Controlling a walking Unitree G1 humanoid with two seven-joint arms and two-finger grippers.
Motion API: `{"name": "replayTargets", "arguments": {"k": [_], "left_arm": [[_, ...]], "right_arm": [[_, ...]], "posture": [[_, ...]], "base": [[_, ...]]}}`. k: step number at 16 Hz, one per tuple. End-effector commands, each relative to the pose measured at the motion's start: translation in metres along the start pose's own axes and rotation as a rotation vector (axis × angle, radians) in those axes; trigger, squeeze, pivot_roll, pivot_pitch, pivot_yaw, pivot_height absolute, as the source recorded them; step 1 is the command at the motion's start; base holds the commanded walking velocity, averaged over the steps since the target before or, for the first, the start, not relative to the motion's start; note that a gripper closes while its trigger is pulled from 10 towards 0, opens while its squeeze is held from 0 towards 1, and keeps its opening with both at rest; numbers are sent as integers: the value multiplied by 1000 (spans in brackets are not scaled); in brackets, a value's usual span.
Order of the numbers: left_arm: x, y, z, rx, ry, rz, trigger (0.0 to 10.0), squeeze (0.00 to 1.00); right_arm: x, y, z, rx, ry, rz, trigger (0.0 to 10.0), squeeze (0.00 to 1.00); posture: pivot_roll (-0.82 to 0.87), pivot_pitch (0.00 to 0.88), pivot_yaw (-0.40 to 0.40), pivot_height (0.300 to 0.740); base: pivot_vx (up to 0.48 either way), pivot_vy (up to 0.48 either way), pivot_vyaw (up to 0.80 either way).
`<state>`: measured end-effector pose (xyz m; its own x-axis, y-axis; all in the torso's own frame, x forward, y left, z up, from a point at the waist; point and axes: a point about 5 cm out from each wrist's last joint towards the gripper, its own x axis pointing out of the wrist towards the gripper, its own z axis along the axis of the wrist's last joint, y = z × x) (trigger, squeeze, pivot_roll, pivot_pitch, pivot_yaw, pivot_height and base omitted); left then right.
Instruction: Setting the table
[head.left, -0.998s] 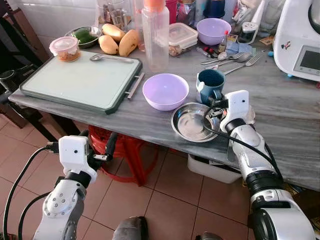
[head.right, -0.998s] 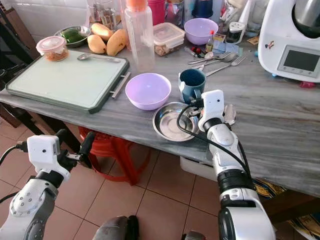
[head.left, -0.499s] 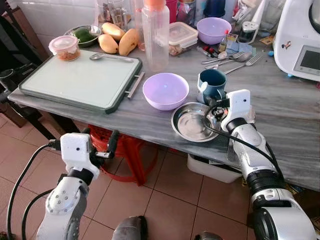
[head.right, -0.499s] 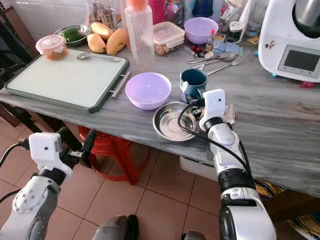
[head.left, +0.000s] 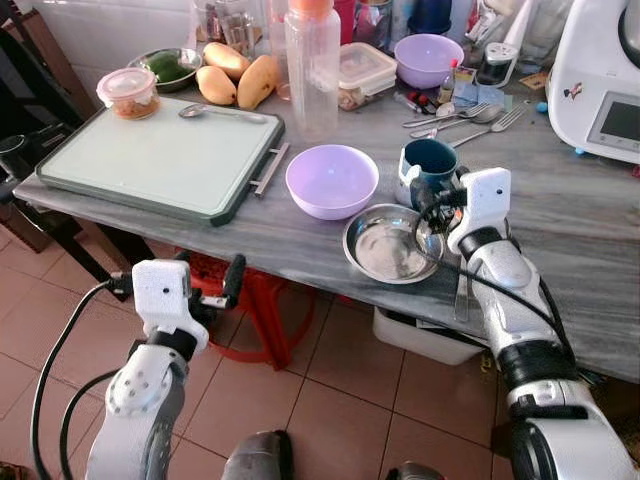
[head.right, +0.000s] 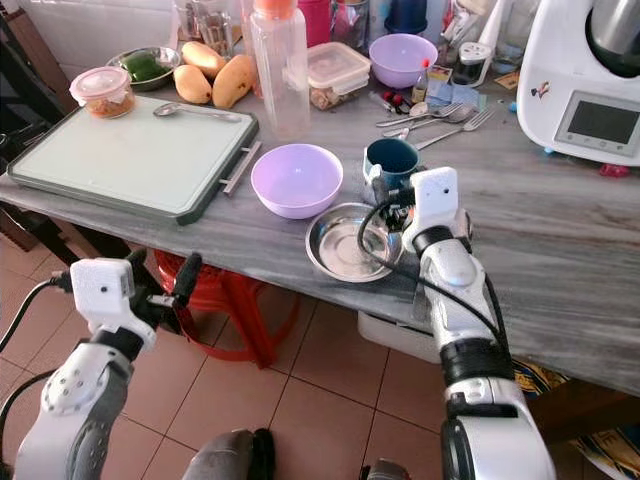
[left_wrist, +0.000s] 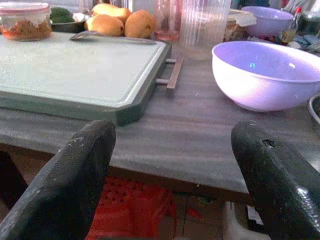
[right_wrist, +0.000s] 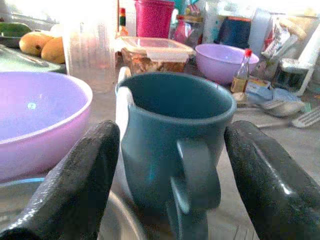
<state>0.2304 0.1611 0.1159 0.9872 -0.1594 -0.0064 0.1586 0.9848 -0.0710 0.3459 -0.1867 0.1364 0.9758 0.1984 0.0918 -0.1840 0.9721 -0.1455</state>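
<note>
On the grey streaked stone tabletop (head.left: 590, 215), crowded along its far side, stands a dark teal ceramic mug (head.left: 425, 165) with its handle turned toward the robot. The right gripper (right_wrist: 165, 165) is at the mug with its two black fingers spread wide, one on either side of the handle, closed on the mug's sides. Just beside the mug, nearer the table edge, lies a shallow round steel dish (head.left: 385, 245), and to the left of that a lilac plastic bowl (head.left: 331, 181). A pale green cutting board with a dark rim and metal handle (head.left: 160, 160) fills the table's left end, a spoon (head.left: 215, 114) lying on its far edge. On its far left corner is a small lidded tub of orange food (head.left: 128, 94); behind the board are yellow mangoes (head.left: 240, 80) and a tall clear plastic bottle with an orange cap (head.left: 310, 65). Loose forks and spoons (head.left: 465, 118), a second lilac bowl (head.left: 427, 60) and a white kitchen machine (head.left: 600, 75) sit toward the right.

Below the table edge, over reddish-brown floor tiles (head.left: 330, 400) and a red plastic stool (head.left: 250, 305), the left gripper (head.left: 205, 297) hangs with its fingers apart, holding nothing.
</note>
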Motion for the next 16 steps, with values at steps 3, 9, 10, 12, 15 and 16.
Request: {"name": "replayTargets", "arguments": {"k": [3,9,10,12,15,16], "left_arm": [[6,-1,-4,-5,-4,6,10000,0],[22,-7,-8,-52,-42,20,10000,0],[25,-4,-12,-58,-29,64,10000,0],[30,1,-17,-53,-13,145,10000,0],[35,3,-11,-38,-39,180,10000,0],[35,6,-11,-27,-32,205,10000,0]], "right_arm": [[-6,-2,10,14,-56,-43,10000,1000],[-41,-5,24,-44,-147,-160,10000,1000],[-50,-3,21,-30,-131,-183,10000,0],[-66,4,15,-66,-98,-212,10000,0],[-73,16,13,-73,-78,-216,10000,0],[-73,19,16,-74,-79,-216,10000,0]], "posture": [[74,12,43,740],[20,0,23,740],[9,0,16,740],[4,0,4,740],[7,0,-1,740],[6,0,1,740]], "base": [[0,0,0],[0,0,0],[0,0,0],[0,0,400],[0,0,800],[0,0,800]]}}
